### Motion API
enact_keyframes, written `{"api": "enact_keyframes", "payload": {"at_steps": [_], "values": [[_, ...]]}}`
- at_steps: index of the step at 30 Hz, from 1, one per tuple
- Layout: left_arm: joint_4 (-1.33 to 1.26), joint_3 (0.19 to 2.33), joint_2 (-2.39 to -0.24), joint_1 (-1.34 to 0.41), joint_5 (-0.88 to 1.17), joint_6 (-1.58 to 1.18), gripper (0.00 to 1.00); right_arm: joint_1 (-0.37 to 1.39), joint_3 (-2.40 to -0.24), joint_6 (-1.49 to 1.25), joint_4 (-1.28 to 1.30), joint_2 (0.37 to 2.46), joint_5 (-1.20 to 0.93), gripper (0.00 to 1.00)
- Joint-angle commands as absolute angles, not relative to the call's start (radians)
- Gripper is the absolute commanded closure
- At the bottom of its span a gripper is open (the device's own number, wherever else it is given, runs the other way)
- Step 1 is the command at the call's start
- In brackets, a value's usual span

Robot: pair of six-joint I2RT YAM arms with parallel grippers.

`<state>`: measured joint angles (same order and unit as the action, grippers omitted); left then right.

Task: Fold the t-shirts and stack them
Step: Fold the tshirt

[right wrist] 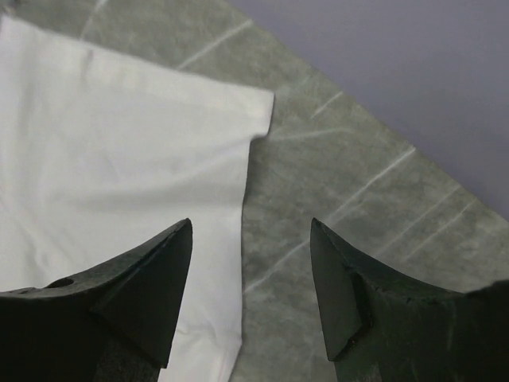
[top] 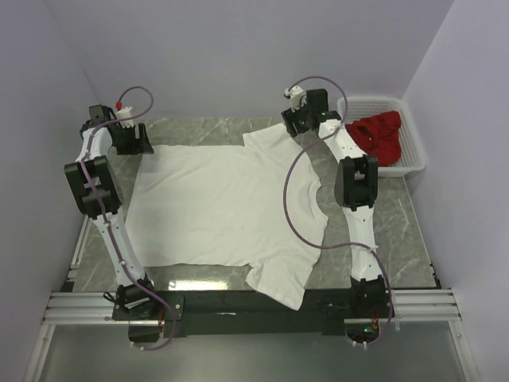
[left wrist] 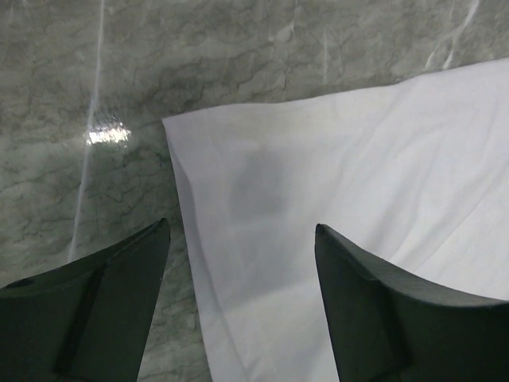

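White cotton fills the middle of my overhead view. The white shirt (top: 223, 203) lies spread flat on the grey marbled table (top: 402, 231), with its neck toward the right arm, its hem toward the left arm, and one sleeve lapping over the near edge between the two bases.

From up there I can only place the arms. The left gripper (top: 130, 140) is at the far corner of the hem, and the right gripper (top: 294, 119) is at the far sleeve.

The wrist cameras give me the jaws. On the left wrist view both fingers stand wide apart, holding nothing. The hem corner lies below and between them, with bare table beside it. On the right wrist view the fingers are also spread and empty. The sleeve's edge runs down between them, with cloth under one finger and table under the other. I cannot tell whether any tip touches the fabric.

Only the overhead camera shows the white slotted basket (top: 415, 157) at the far right corner. The red shirt (top: 378, 135) is bunched inside it.
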<state>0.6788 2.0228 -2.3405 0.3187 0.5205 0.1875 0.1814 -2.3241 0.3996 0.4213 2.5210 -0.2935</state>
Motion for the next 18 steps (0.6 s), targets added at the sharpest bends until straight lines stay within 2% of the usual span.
{"api": "enact_keyframes", "payload": {"at_steps": [1, 8, 12, 16, 18], "values": [[0.715, 1.997, -2.286, 0.302, 0.485, 0.244, 0.22, 0.190, -2.223, 0.554, 0.529, 2.422, -0.236, 0.33], [0.726, 1.846, -2.163, 0.301, 0.485, 0.302, 0.25, 0.187, -2.030, 0.600, 0.597, 2.202, -0.259, 0.38], [0.699, 1.685, -1.981, 0.302, 0.465, 0.372, 0.24, 0.187, -1.935, 0.595, 0.661, 2.096, -0.297, 0.40], [0.799, 1.521, -1.817, 0.310, 0.477, 0.481, 0.24, 0.189, -1.858, 0.581, 0.822, 1.981, -0.359, 0.40], [0.863, 1.447, -1.712, 0.327, 0.532, 0.597, 0.24, 0.193, -1.813, 0.581, 0.947, 1.939, -0.400, 0.43]]}}
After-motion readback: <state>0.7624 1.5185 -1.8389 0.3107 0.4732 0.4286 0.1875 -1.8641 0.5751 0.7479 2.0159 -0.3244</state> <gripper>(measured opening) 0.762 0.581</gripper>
